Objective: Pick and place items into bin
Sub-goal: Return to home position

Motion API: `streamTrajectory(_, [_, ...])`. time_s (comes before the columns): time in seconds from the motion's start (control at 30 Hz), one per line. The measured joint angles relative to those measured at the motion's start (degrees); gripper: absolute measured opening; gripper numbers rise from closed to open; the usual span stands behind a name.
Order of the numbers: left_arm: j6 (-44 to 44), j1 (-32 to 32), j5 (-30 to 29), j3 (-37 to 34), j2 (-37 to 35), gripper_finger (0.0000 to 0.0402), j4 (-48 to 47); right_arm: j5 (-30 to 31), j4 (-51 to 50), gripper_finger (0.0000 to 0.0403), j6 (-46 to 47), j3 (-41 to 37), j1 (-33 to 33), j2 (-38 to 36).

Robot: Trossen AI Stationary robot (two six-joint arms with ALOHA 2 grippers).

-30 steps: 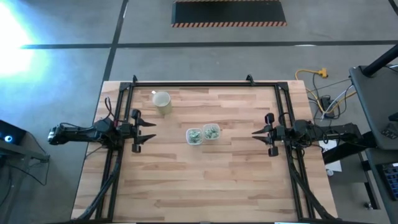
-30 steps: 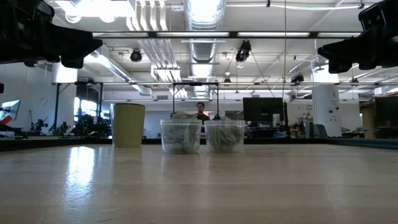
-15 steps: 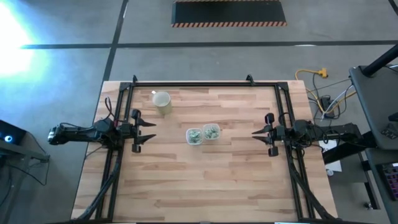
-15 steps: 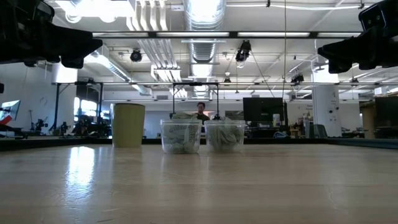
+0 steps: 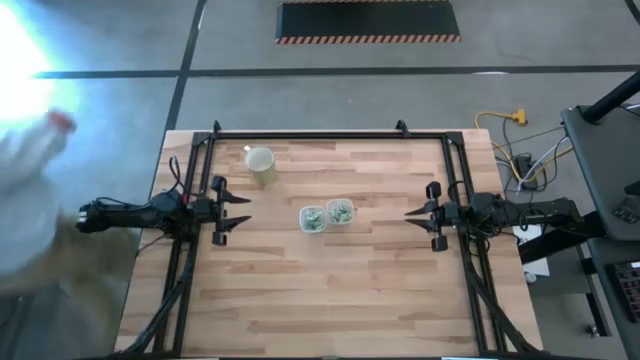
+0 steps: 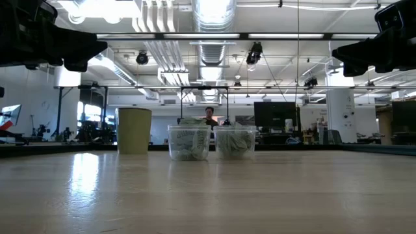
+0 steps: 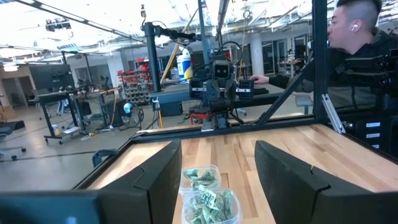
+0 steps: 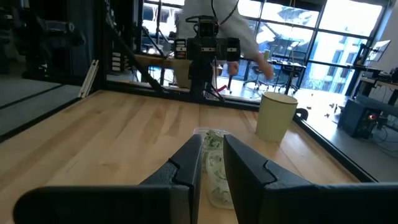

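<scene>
Nothing on the table has shifted in the last second, and both arms hold the same pose; the one change is a pale blurred shape [image 5: 35, 190], probably a person, that has come in beside the table's left edge.

At the left edge of the table [image 5: 350, 290], the left gripper [image 5: 245, 211] hangs above the wood with its fingers partly open and nothing between them. It points right, toward the middle. Facing it from the right edge, the right gripper [image 5: 408, 213] also holds nothing. Its fingers stand close together with only a narrow gap.

Between the two grippers, near the table's centre, two small clear bins stand side by side and touching. The left bin [image 5: 302, 219] is slightly nearer, the right bin [image 5: 351, 212] slightly farther, so the pair runs left to right on a slight slant. The left bin lies a little closer to the left gripper, the right bin to the right gripper, and both are well apart from either.

All the items [image 5: 313, 218] in view, pale green-and-white crinkly packets, lie inside the bins; none shows loose on the wood. The picking therefore looks finished.

A beige cup [image 5: 261, 163] stands in the far left part of the table, apart from the bins.

No brand, label or writing can be read on the packets, bins or cup.
</scene>
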Motion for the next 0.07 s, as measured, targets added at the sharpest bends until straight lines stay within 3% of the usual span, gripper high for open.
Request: streamTrajectory(0.07, [0.0, 0.0, 0.0, 0.0, 0.0, 0.0187, 0.0, -0.01, 0.01, 0.0057, 0.1, 0.0, 0.0, 0.0])
